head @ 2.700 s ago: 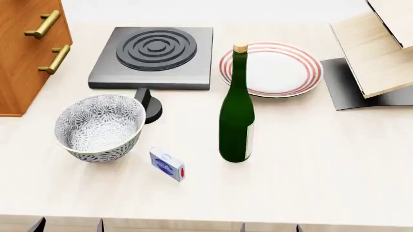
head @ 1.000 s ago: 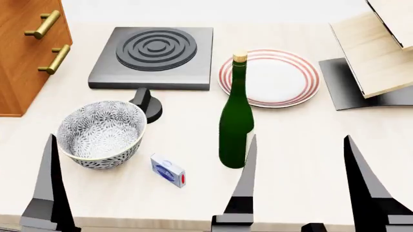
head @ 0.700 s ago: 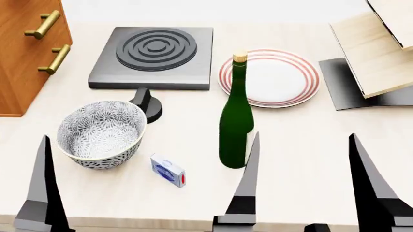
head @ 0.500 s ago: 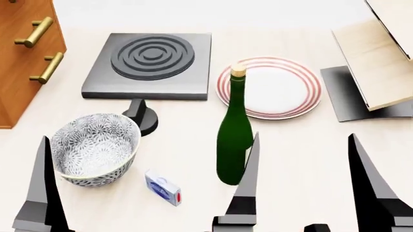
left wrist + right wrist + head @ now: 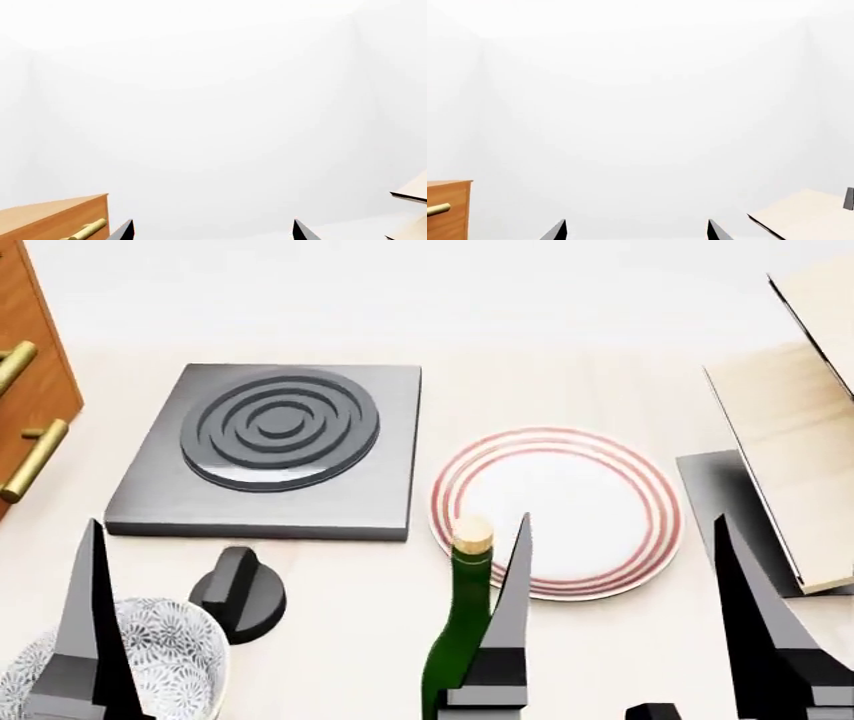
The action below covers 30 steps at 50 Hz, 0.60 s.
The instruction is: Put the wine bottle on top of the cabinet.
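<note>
The wine bottle (image 5: 451, 650), dark green with a tan cork, stands upright on the pale counter at the bottom middle of the head view. The orange-brown cabinet (image 5: 30, 380) with brass handles is at the far left; it also shows in the left wrist view (image 5: 53, 217) and right wrist view (image 5: 447, 205). My right gripper (image 5: 622, 518) is open and empty, and its left finger (image 5: 507, 630) overlaps the bottle's right side. My left gripper (image 5: 212, 227) is open and empty; only one finger (image 5: 91, 640) shows in the head view. The wrist views do not show the bottle.
A dark hob (image 5: 274, 445) lies behind the bottle to the left, with a black knob (image 5: 240, 592) in front of it. A red-ringed plate (image 5: 561, 480) lies right of the hob. A patterned bowl (image 5: 180, 660) is at bottom left. A pale slanted rack (image 5: 801, 430) stands at right.
The head view has shifted, so everything on the counter sits lower and larger in the picture. Bottle and other things keep their places; the small blue box has left the view. The fingers rose into view earlier.
</note>
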### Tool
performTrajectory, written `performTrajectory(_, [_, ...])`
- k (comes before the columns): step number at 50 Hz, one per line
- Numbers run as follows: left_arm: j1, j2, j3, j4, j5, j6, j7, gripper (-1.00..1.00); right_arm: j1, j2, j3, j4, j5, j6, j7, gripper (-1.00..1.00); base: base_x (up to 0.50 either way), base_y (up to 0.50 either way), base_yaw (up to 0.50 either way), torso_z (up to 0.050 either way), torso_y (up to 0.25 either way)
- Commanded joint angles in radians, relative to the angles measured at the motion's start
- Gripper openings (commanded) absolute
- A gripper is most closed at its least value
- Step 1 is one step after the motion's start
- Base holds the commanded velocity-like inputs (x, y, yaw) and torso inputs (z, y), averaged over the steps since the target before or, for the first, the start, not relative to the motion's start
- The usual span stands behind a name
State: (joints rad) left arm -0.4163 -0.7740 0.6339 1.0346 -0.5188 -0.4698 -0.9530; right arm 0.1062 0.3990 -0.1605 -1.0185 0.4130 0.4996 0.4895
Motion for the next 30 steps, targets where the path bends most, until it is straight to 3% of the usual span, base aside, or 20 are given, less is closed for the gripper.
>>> performTrajectory(1, [-0.022,-0.012,0.027,-0.003,-0.014,0.009,-0.019,1.00,0.003,0.015,-0.013,0.003,0.004,-0.008,0.012,1.00,0.00,0.00,0.00,0.000,0.000])
performTrajectory(16, [-0.032,-0.023,0.044,-0.010,-0.022,0.024,-0.036,1.00,0.006,0.030,-0.018,0.006,0.016,-0.012,0.029,1.00,0.00,0.01,0.00,0.000,0.001])
performTrajectory(30, [-0.040,-0.031,0.059,-0.014,-0.023,0.035,-0.044,1.00,0.014,0.049,-0.029,-0.002,0.029,-0.012,0.046,1.00,0.00,0.50,0.00,0.000,0.000])
